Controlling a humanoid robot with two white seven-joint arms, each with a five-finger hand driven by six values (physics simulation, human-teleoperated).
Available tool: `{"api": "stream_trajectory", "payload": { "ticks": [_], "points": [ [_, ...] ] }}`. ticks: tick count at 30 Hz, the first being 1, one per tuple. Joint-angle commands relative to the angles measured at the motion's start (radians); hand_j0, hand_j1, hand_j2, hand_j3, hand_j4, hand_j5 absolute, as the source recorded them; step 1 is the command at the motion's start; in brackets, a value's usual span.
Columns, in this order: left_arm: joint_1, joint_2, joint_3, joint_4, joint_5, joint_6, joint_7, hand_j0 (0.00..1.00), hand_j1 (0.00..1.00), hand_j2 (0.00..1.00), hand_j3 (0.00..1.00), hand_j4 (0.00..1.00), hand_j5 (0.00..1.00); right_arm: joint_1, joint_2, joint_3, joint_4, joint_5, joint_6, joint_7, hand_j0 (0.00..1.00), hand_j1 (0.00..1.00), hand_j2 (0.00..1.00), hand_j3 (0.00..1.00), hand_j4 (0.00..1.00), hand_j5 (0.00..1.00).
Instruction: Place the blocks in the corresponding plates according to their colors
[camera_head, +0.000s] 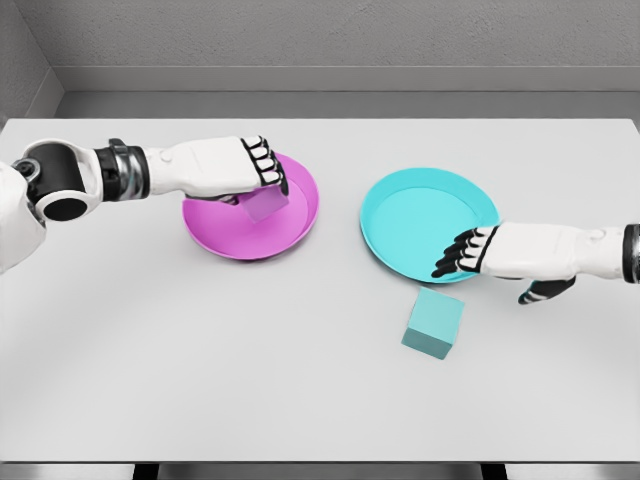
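Head view, over a pale grey table (200, 380) with a grey wall behind.

Left arm entering from the left edge, stretched out over the magenta plate (298, 222). Left hand (236, 170) palm down, fingers curled around the top of the purple block (265, 204), gripping it. Block tilted a little, inside the plate's rim, toward the plate's middle; impossible to tell whether touching the plate's floor or held just above it.

Cyan plate (420, 210) to the right of the magenta one, the two near each other but apart, both on the table.

Right arm entering from the right edge, low over the table. Right hand (500, 255) open, holding nothing, fingers stretched toward the left and slightly spread, dark fingertips (447, 262) over the near right rim of the cyan plate. Thumb pointing down beneath the palm.

Cyan block (434, 324) resting on the table, outside the plate, just in front of its near rim and below the right hand's fingertips in the picture. Standing flat, turned slightly askew to the table's edge. No contact visible between this block and the hand, nor between it and the plate.
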Motion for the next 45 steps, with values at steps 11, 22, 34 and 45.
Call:
{"api": "stream_trajectory", "payload": {
  "ticks": [11, 22, 34, 45],
  "points": [
    [-0.012, -0.048, -0.006, 0.071, -0.05, 0.004, 0.001, 0.95, 0.95, 0.95, 0.95, 0.95, 0.95, 0.005, 0.06, 0.035, -0.04, -0.006, 0.003, 0.0, 1.0, 1.0, 1.0, 1.0, 1.0, 1.0],
    [-0.011, -0.025, 0.0, 0.03, -0.038, 0.004, 0.004, 1.0, 1.0, 1.0, 1.0, 1.0, 1.0, 0.003, 0.08, 0.101, -0.037, -0.004, 0.003, 0.0, 1.0, 1.0, 1.0, 1.0, 1.0, 1.0],
    [0.009, 0.256, 0.005, -0.171, 0.166, 0.004, 0.006, 1.0, 1.0, 1.0, 1.0, 1.0, 1.0, 0.0, 0.099, 0.156, -0.021, 0.002, 0.003, 0.0, 1.0, 1.0, 1.0, 1.0, 1.0, 1.0],
    [0.198, 0.474, 0.146, -0.257, 0.262, 0.004, 0.009, 1.0, 1.0, 1.0, 1.0, 1.0, 1.0, -0.008, 0.099, 0.155, -0.018, 0.007, 0.003, 0.0, 0.53, 0.53, 0.53, 0.53, 0.53, 0.53]
  ]
}}
